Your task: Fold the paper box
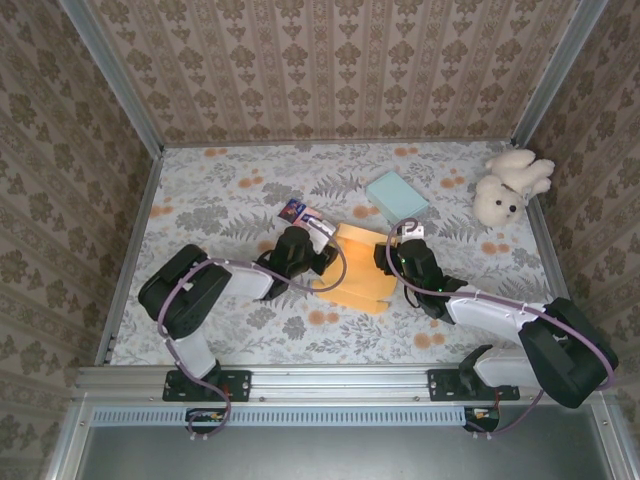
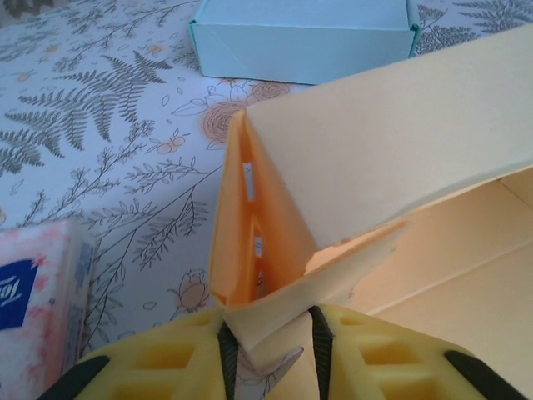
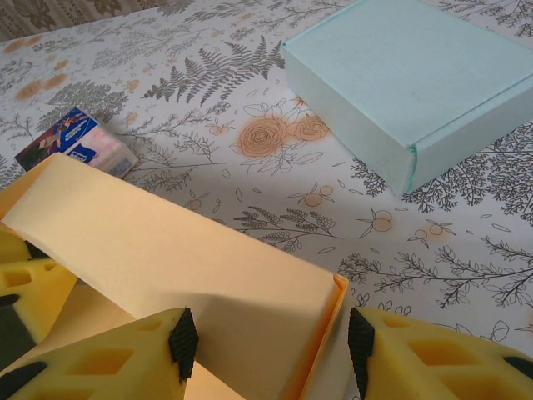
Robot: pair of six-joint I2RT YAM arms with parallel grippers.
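The orange paper box point(image 1: 362, 268) lies partly folded at the middle of the table. In the left wrist view its left double wall point(image 2: 250, 242) stands up and a pale panel point(image 2: 391, 125) leans over it. My left gripper point(image 2: 273, 333) point(image 1: 326, 258) is at the box's left end, and its black pads point(image 2: 226, 354) are closing on a bent corner flap point(image 2: 275, 312). My right gripper point(image 3: 271, 342) point(image 1: 395, 252) is at the box's right end. It stands open, straddling the panel's edge point(image 3: 337, 317), with a narrow gap before the right pad point(image 3: 360, 346).
A light blue closed box point(image 1: 396, 194) point(image 3: 408, 83) point(image 2: 300, 37) lies just beyond the paper box. A tissue packet point(image 1: 305, 217) point(image 2: 33, 300) point(image 3: 79, 142) sits at its far left. A white plush toy point(image 1: 510, 185) rests at the far right. Patterned walls ring the table.
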